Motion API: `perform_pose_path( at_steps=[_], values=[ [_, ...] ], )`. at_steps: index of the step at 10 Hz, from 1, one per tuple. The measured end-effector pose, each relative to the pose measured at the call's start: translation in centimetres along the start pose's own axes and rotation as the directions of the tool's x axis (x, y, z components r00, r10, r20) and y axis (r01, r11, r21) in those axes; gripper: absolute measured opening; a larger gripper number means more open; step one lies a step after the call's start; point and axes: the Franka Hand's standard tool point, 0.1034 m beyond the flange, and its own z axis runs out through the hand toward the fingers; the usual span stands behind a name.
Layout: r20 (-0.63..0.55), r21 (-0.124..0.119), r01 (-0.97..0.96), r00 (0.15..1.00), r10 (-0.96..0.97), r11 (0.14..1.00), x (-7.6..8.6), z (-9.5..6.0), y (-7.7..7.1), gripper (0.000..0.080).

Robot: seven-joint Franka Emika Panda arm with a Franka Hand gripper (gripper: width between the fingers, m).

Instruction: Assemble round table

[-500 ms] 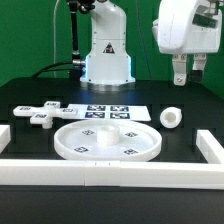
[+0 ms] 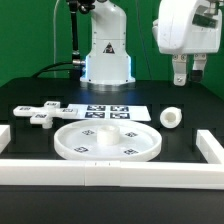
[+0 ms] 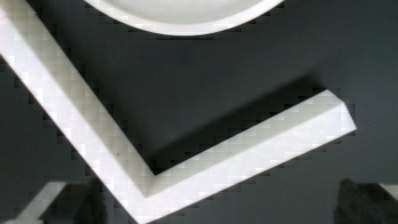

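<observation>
black tabletop (image 2: 188,142) holds the leg (image 2: 171,118), seemingly on its side, axis level; jaws spread, empty.

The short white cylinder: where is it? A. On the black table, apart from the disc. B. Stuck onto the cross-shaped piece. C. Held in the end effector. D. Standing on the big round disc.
A: the cylinder sits on the black table, to the exterior view's right of the disc, while the end effector hangs open and empty higher up.

text: none legible | signs: black-and-white square tags (image 2: 107,129) on disc (image 2: 68,141), marker board (image 2: 141,112)
</observation>
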Motion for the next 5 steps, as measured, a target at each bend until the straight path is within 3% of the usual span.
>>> perform_pose_path(
  at_steps=[3, 5],
  values=[
    [0.006, 0.011, 0.146, 0.989, -0.146, 0.989, -5.7, 2.3, 0.2, 0.0649],
    [0.020, 0.037, 0.172, 0.985, -0.173, 0.984, -8.9, 3.7, 0.8, 0.0649]
  ],
)
